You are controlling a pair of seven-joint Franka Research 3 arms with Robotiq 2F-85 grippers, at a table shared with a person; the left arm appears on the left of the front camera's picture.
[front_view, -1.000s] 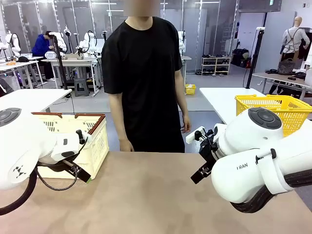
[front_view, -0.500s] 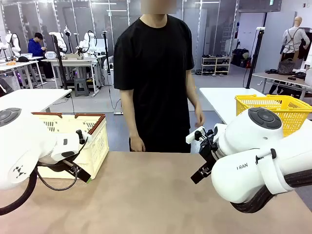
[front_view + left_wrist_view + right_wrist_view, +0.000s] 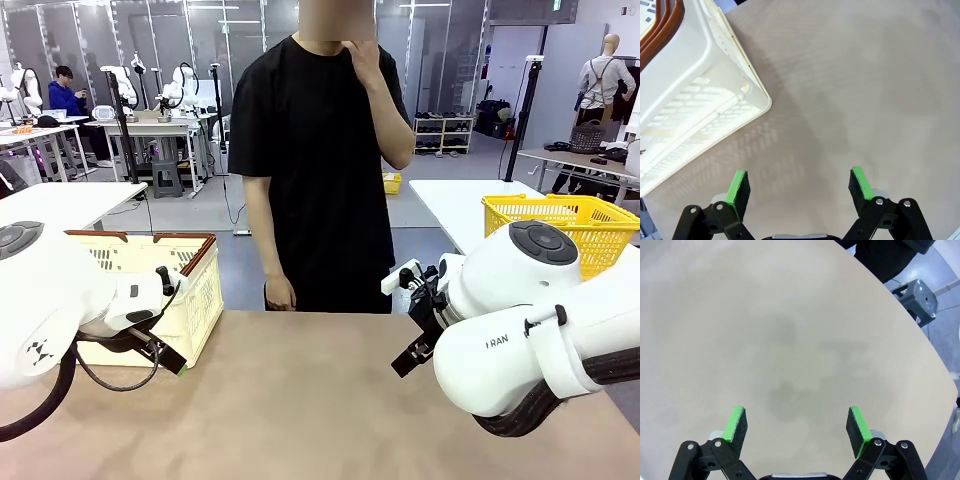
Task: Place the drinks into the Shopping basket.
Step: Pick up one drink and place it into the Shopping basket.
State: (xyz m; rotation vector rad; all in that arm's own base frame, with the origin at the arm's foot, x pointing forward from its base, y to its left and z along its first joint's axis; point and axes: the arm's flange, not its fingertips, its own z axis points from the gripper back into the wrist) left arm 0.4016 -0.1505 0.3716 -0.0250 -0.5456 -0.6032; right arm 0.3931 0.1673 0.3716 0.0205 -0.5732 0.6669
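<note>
Holding the left gripper (image 3: 800, 182) spread wide above the tan table (image 3: 855, 85), green pads (image 3: 738, 186) well apart, gripping nothing. Holding the right gripper (image 3: 799, 422) likewise spread and unloaded over bare tabletop near the table's far edge. Seeing the Shopping basket (image 3: 695, 95) just beside the left gripper in the left wrist view, cream slotted corner lying ahead and off to one side of the fingers. In the front view, finding it standing at the table's left (image 3: 203, 300), on the left arm's side and well apart from the right arm. Judging the left arm the nearer one for any drop into it. Failing to tell what is in the basket: walls hiding the inside from the front, wrist camera catching the outer wall and brown-red rim (image 3: 660, 30). Failing to place the drinks as well; long axis and direction from either gripper cannot be told. Noting the person standing at the far side, one hand (image 3: 362, 50) raised toward the head, the other hand (image 3: 280, 293) hanging at the table edge, neither clearly carrying a can. Noting a yellow mesh basket (image 3: 570, 225) on a separate table beyond the right arm, contents hidden. Judging the task as not yet begun, probably waiting on cans coming within reach. Expecting the coming move to turn on which side they arrive, basket-side delivery favouring the left.
</note>
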